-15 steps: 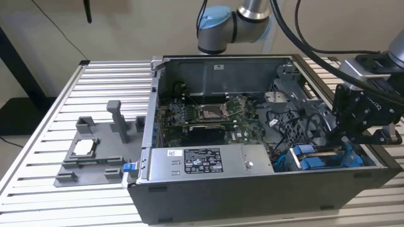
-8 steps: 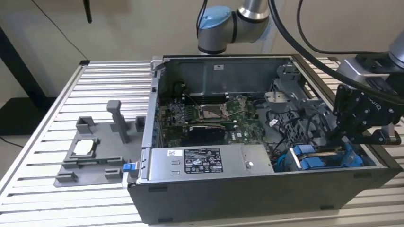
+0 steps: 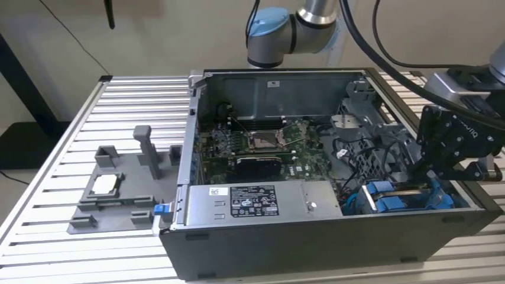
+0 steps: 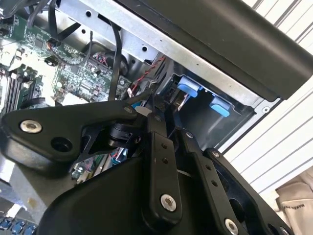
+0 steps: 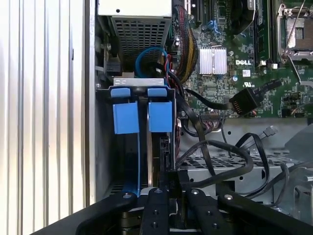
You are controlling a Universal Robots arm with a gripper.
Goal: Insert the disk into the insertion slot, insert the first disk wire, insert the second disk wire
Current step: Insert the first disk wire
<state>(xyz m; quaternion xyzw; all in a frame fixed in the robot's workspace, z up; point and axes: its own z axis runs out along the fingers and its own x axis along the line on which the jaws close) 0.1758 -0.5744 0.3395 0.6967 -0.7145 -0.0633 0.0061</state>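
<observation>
My claw (image 5: 170, 185) is drawn narrow, pinched on a black wire plug (image 5: 168, 175), right at the insertion slot (image 5: 139, 82) in the computer case's (image 3: 316, 242) near corner on the exterior view's right. The disk (image 5: 160, 116) sits inside that slot, its two blue tabs side by side.
</observation>
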